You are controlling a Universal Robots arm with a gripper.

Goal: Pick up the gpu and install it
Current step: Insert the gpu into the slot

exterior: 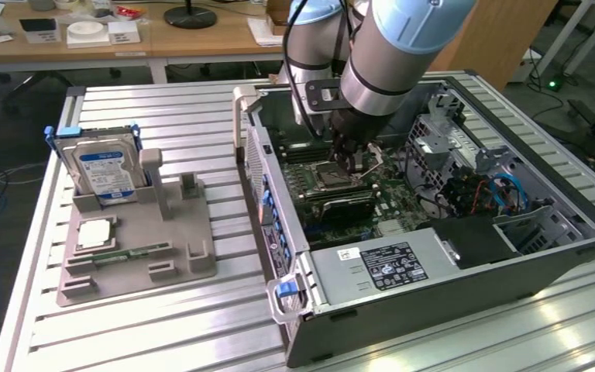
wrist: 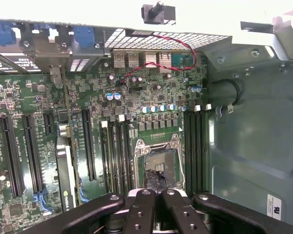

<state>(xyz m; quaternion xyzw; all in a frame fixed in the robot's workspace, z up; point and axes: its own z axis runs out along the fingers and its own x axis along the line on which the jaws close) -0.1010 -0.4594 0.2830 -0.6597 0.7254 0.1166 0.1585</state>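
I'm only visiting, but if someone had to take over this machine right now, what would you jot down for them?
Pincer: shut, holding nothing, hangs inside the open computer case just above the processor socket.
Gpu: stands on edge in a motherboard slot beside the pincer, not touched by it.
Done: gpu appears placed in its slot.
Left: whether it is pressed fully home cannot be told; check that.

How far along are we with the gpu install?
Done, by the look of it: the gpu stands edge-on in a motherboard slot, off the tray where the hard drive sits. In hand: nothing; the gripper is shut, above the CPU socket. Left: I cannot tell whether the card is fully seated.
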